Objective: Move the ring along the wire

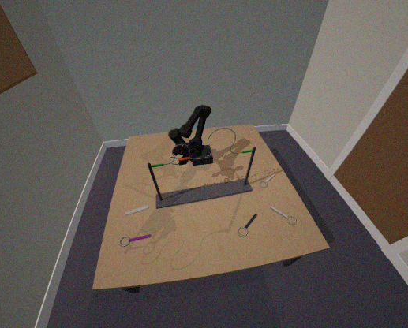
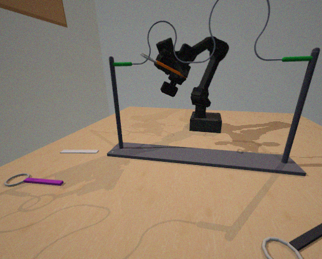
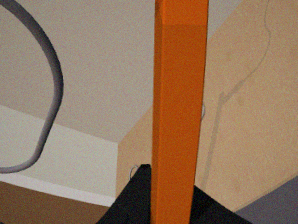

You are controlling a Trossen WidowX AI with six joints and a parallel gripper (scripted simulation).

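The orange handle (image 1: 184, 158) (image 2: 170, 69) (image 3: 180, 100) is held in my gripper (image 2: 176, 72) (image 3: 153, 172), which is shut on it. The handle slopes in the exterior view, its ring end up and left. The ring (image 1: 172, 159) (image 2: 144, 56) is around the grey wire (image 1: 235, 139) (image 2: 148, 37) (image 3: 59, 82), at the foot of the first arch, just past the left green part (image 1: 157, 165) (image 2: 123, 64). I cannot tell whether ring and wire touch. The right green part (image 1: 248, 151) (image 2: 296, 58) is at the far post (image 1: 250, 167) (image 2: 299, 103).
The left post (image 1: 155, 181) (image 2: 116, 109) stands on the grey base (image 1: 206, 193) (image 2: 206, 159). The wire curves close by the gripper in the exterior view. A purple-handled ring tool (image 1: 140, 238) (image 2: 44, 181), a black-handled one (image 1: 250, 222) (image 2: 312, 235) and a white bar (image 1: 136, 210) (image 2: 79, 151) lie on the table.
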